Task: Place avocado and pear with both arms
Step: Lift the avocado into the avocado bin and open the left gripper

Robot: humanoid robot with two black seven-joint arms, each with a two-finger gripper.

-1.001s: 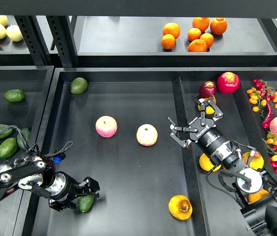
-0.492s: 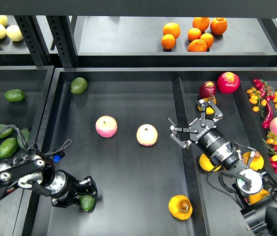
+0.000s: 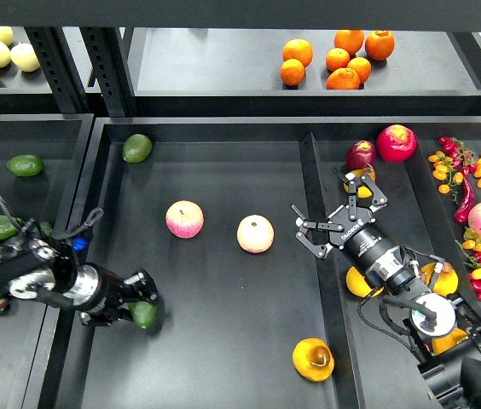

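We see the avocado, dark green and glossy, at the near left of the middle tray, partly covered by our left gripper, whose fingers sit around it. The pear is yellow-orange and roundish with a brown blotch facing up. It lies free on the tray floor near the front right, well apart from the avocado.

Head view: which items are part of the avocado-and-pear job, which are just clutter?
Job: avocado at the left gripper; pear lying in the middle tray; right gripper, empty.

Clutter: two apples, oranges on the shelf, lighter avocado, peppers.
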